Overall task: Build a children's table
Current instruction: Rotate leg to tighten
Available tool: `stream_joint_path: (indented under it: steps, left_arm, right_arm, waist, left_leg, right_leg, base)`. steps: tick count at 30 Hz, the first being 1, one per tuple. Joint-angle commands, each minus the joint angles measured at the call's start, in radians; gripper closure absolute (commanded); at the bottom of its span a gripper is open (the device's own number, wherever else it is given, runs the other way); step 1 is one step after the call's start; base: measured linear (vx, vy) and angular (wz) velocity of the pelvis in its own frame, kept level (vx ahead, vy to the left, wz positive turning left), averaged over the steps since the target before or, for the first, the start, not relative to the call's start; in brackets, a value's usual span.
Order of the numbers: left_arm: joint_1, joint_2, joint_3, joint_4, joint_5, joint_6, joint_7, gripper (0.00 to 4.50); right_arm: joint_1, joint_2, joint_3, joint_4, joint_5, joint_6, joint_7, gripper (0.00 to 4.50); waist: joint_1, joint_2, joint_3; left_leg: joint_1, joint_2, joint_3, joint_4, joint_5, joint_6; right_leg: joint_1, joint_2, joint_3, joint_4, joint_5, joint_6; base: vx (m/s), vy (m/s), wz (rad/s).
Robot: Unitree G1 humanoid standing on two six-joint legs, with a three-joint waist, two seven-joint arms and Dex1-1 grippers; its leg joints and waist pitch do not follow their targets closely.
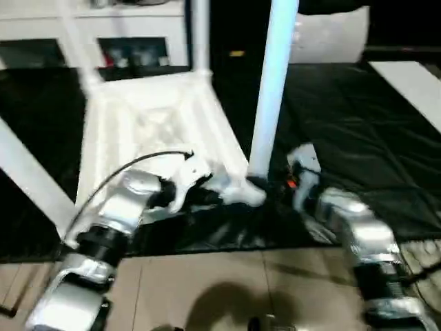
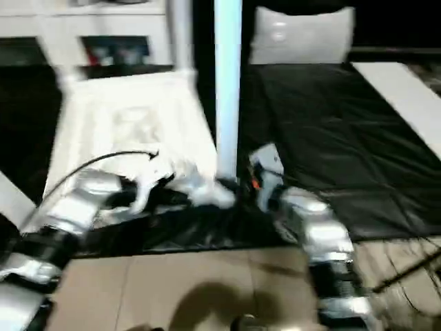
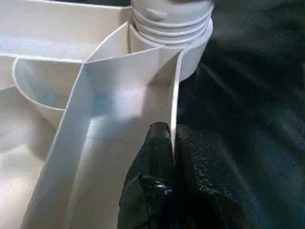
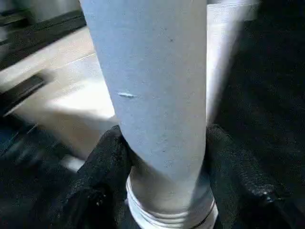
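Two black-fingered grippers are working at the near right corner of the job. We are seeing the left gripper pinched together on the thin white outer wall of the large white plastic rectangular table top, one finger lying inside the wall and the other outside it. We are seeing the right gripper closed around the long white tapered round plastic leg, its fingers pressing on opposite sides of the shaft just above the ridged collar.

We are finding that leg standing upright in the round corner socket at the near right corner of the top, its threaded collar sitting in the socket mouth. In the head views, the silver left forearm is reaching in from the near left and the silver right forearm from the near right, both meeting at that corner.

We are noting the top lying underside up, its diagonal ribs exposed, on a black mat. A second white leg is standing upright at the far right corner, and a third is slanting across the left side of the left eye view. A pale tiled floor is bordering the mat's near edge.
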State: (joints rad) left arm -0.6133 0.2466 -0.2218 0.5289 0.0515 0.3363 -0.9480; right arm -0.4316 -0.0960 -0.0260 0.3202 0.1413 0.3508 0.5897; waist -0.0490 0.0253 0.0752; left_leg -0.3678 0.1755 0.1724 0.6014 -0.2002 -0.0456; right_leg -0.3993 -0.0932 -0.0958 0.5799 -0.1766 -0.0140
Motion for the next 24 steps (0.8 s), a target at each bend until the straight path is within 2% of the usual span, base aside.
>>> stream_joint_path:
  steps: [1,3,4,5,6,8,9,10,11,13,14,15,16,17,18,19,21,22,23,24]
  left_arm:
    - [-0.072,-0.117,0.005,-0.011,-0.019,0.023,0.155,4.5]
    - [-0.085,-0.146,0.018,-0.01,-0.013,0.037,0.205,4.5]
    - [-0.087,-0.153,0.02,-0.012,-0.01,0.038,0.216,4.5]
    - [-0.088,-0.158,0.017,-0.011,-0.004,0.026,0.225,4.5]
    - [-0.088,-0.159,0.016,-0.011,-0.002,0.024,0.226,4.5]
    - [-0.078,-0.156,0.005,-0.015,0.016,0.008,0.231,4.5]
    - [-0.074,-0.151,0.002,-0.017,0.02,0.005,0.227,4.5]
    - [-0.068,-0.141,0.0,-0.019,0.021,0.0,0.217,4.5]
    - [-0.064,-0.134,-0.002,-0.021,0.022,-0.004,0.21,4.5]
    - [-0.052,-0.114,-0.006,-0.03,0.022,-0.016,0.183,4.5]
    - [-0.038,-0.088,-0.015,-0.037,0.023,-0.027,0.152,4.5]
    - [-0.034,-0.079,-0.02,-0.038,0.024,-0.031,0.139,4.5]
    - [-0.031,-0.072,-0.023,-0.039,0.024,-0.035,0.131,4.5]
    - [-0.03,-0.062,-0.032,-0.035,0.027,-0.057,0.112,4.5]
    - [-0.03,-0.062,-0.032,-0.035,0.027,-0.057,0.112,4.5]
    - [-0.028,-0.05,-0.042,-0.033,0.028,-0.076,0.089,4.5]
    - [-0.023,-0.019,-0.055,-0.024,0.028,-0.099,0.038,4.5]
    - [-0.021,0.008,-0.066,-0.012,0.032,-0.122,-0.002,4.5]
    - [-0.019,0.015,-0.07,-0.012,0.028,-0.134,-0.022,4.5]
    - [-0.016,0.028,-0.076,-0.011,0.021,-0.155,-0.058,4.5]
  right_arm:
    - [-0.043,0.133,0.075,0.083,0.02,0.054,-0.11,2.5]
    - [-0.083,0.177,0.027,0.142,0.037,0.04,-0.196,2.5]
    - [-0.093,0.189,0.011,0.154,0.042,0.037,-0.217,2.5]
    - [-0.103,0.2,0.001,0.167,0.041,0.021,-0.234,2.15]
    - [-0.104,0.203,-0.001,0.168,0.04,0.017,-0.237,1.94]
    - [-0.101,0.214,-0.007,0.157,0.024,-0.007,-0.242,1.8]
    - [-0.096,0.212,-0.006,0.149,0.019,-0.01,-0.238,1.69]
    - [-0.086,0.199,-0.003,0.141,0.016,-0.016,-0.221,1.59]
    - [-0.079,0.19,-0.001,0.136,0.014,-0.02,-0.21,1.51]
    - [-0.061,0.155,0.01,0.127,-0.003,-0.046,-0.175,1.34]
    - [-0.035,0.096,0.028,0.116,-0.016,-0.083,-0.121,1.24]
    - [-0.026,0.075,0.033,0.111,-0.018,-0.094,-0.102,1.16]
    - [-0.02,0.06,0.031,0.108,-0.018,-0.1,-0.09,1.08]
    - [-0.015,0.04,0.032,0.102,-0.016,-0.111,-0.065,1.08]
    - [-0.015,0.04,0.032,0.102,-0.016,-0.111,-0.065,0.99]
    - [-0.011,0.018,0.031,0.096,-0.017,-0.128,-0.033,0.89]
    - [-0.002,-0.04,0.031,0.076,-0.009,-0.15,0.055,0.71]
    - [0.003,-0.09,0.039,0.066,-0.009,-0.169,0.129,0.55]
    - [0.004,-0.108,0.045,0.066,-0.011,-0.18,0.155,0.55]
    - [0.006,-0.14,0.058,0.067,-0.012,-0.202,0.199,0.35]
  waist:
    - [-0.015,-0.003,-0.043]
    - [-0.027,-0.001,-0.044]
    - [-0.032,-0.002,-0.046]
    - [-0.035,-0.003,-0.052]
    - [-0.035,-0.004,-0.051]
    - [-0.031,-0.008,-0.059]
    - [-0.031,-0.008,-0.059]
    - [-0.023,-0.008,-0.064]
    - [-0.02,-0.009,-0.066]
    - [-0.013,-0.01,-0.067]
    - [-0.013,-0.015,-0.074]
    - [-0.004,-0.015,-0.078]
    - [0.0,-0.012,-0.08]
    - [-0.001,-0.024,-0.082]
    - [-0.001,-0.024,-0.082]
    - [0.005,-0.019,-0.08]
    - [0.007,-0.014,-0.078]
    - [0.011,-0.016,-0.078]
    - [0.012,-0.013,-0.079]
    - [0.014,-0.013,-0.078]
  left_leg:
    - [0.012,0.042,-0.039,-0.087,-0.412,-0.016]
    - [0.006,0.043,-0.042,-0.089,-0.422,-0.009]
    - [0.004,0.043,-0.039,-0.09,-0.407,0.003]
    - [-0.002,0.046,-0.037,-0.09,-0.376,0.016]
    - [-0.006,0.046,-0.036,-0.092,-0.36,0.023]
    - [-0.007,0.046,-0.026,-0.087,-0.293,0.054]
    - [-0.007,0.046,-0.026,-0.087,-0.293,0.054]
    - [-0.006,0.047,-0.02,-0.082,-0.233,0.077]
    - [-0.006,0.046,-0.017,-0.079,-0.201,0.092]
    - [-0.004,0.046,-0.014,-0.075,-0.186,0.102]
    - [-0.006,0.046,-0.012,-0.071,-0.152,0.114]
    - [-0.008,0.048,-0.014,-0.07,-0.103,0.131]
    - [-0.008,0.048,-0.011,-0.065,-0.059,0.161]
    - [-0.009,0.047,-0.009,-0.063,-0.053,0.17]
    - [-0.009,0.047,-0.009,-0.063,-0.053,0.17]
    - [-0.008,0.049,-0.01,-0.064,-0.045,0.179]
    - [-0.004,0.05,-0.009,-0.064,-0.062,0.175]
    - [-0.003,0.051,-0.009,-0.064,-0.088,0.165]
    - [-0.002,0.052,-0.01,-0.064,-0.091,0.161]
    - [-0.001,0.052,-0.01,-0.064,-0.095,0.16]
  right_leg:
    - [0.026,-0.063,0.031,-0.108,-0.633,-0.097]
    - [0.029,-0.064,0.031,-0.108,-0.596,-0.101]
    - [0.03,-0.061,0.034,-0.108,-0.544,-0.117]
    - [0.035,-0.064,0.04,-0.1,-0.474,-0.143]
    - [0.037,-0.063,0.041,-0.097,-0.443,-0.154]
    - [0.042,-0.064,0.048,-0.087,-0.348,-0.192]
    - [0.042,-0.064,0.048,-0.087,-0.348,-0.192]
    - [0.044,-0.063,0.052,-0.08,-0.28,-0.217]
    - [0.046,-0.063,0.053,-0.076,-0.25,-0.229]
    - [0.045,-0.064,0.054,-0.075,-0.238,-0.235]
    - [0.051,-0.063,0.055,-0.067,-0.198,-0.245]
    - [0.057,-0.062,0.053,-0.057,-0.141,-0.257]
    - [0.057,-0.062,0.054,-0.048,-0.07,-0.278]
    - [0.059,-0.061,0.054,-0.049,-0.063,-0.279]
    - [0.059,-0.061,0.054,-0.049,-0.063,-0.279]
    - [0.058,-0.062,0.053,-0.047,-0.075,-0.284]
    - [0.056,-0.06,0.053,-0.05,-0.104,-0.283]
    - [0.057,-0.058,0.053,-0.053,-0.131,-0.274]
    - [0.057,-0.058,0.054,-0.051,-0.13,-0.276]
    - [0.056,-0.057,0.053,-0.053,-0.133,-0.276]
  base:
    - [0.0,0.0,0.0]
    - [0.0,0.0,0.0]
    - [0.0,0.0,0.0]
    - [0.0,0.0,0.0]
    - [0.0,0.0,0.0]
    - [0.0,0.0,0.0]
    - [0.0,0.0,0.0]
    - [0.0,0.0,0.0]
    - [0.053,-0.018,0.04]
    - [0.054,-0.026,0.06]
    - [0.054,-0.029,0.04]
    - [0.0,0.0,0.0]
    - [0.0,0.0,0.0]
    - [0.0,0.0,0.0]
    - [0.0,0.0,0.0]
    - [0.0,0.0,0.0]
    - [0.0,0.0,0.0]
    - [0.0,0.0,0.0]
    - [0.0,0.0,0.0]
    - [0.0,0.0,0.0]
